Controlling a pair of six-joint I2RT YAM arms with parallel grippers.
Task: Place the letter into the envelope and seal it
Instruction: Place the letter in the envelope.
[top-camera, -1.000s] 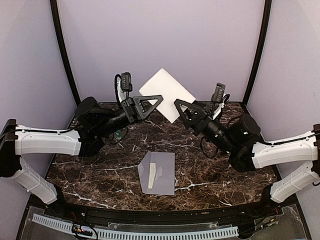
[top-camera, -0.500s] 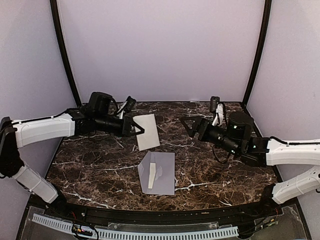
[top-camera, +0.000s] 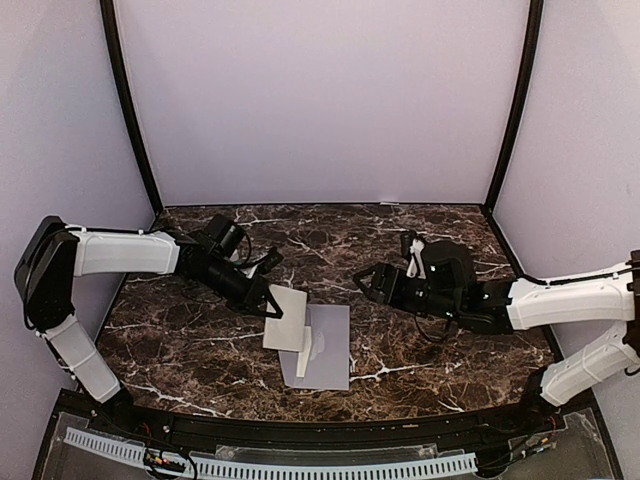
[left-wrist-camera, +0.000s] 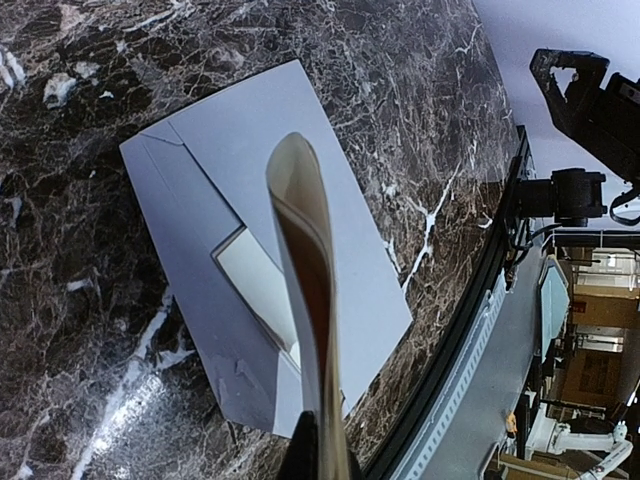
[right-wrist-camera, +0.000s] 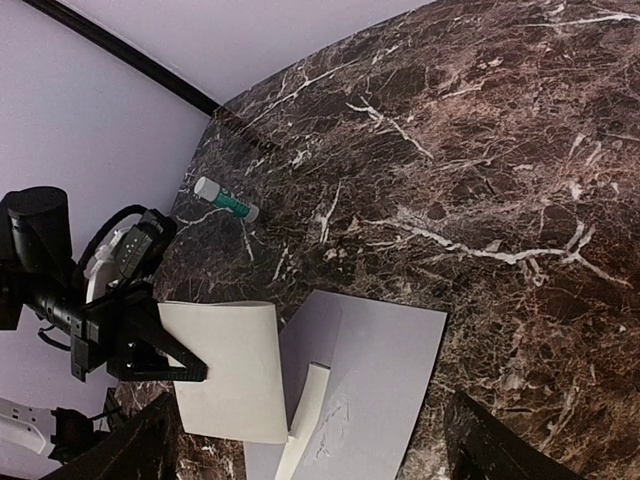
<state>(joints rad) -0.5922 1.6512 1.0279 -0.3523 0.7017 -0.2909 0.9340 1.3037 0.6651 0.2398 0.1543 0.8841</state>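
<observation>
1. Grip on the paper: the left hand (top-camera: 271, 299) pinches the letter (top-camera: 286, 318) by its far-left edge alone. The left wrist view shows the sheet bowed along its length. Pushed from that one edge, it may buckle or slip instead of sliding flat.
2. Envelope (top-camera: 328, 352) position: it lies flat on the table (top-camera: 190, 335) near the middle. Its flap (left-wrist-camera: 175, 230) is open toward the left, and nothing pins the envelope down. The letter overlaps its left part, so a push could shove it rightward rather than fill it.
3. Entry point: I cannot tell whether the letter's leading edge sits in the mouth or merely on top. If it is on top, it would ride over the pocket.
4. Right hand (top-camera: 367, 280): its fingers are spread and empty, and it hovers to the far right of the envelope, clear of it. It braces nothing, and coming down on the flap could crease it or close the mouth.
5. Glue stick (right-wrist-camera: 227, 198): it lies loose at the far left, close to the left arm. A sweep of that arm could roll it away before sealing.
</observation>
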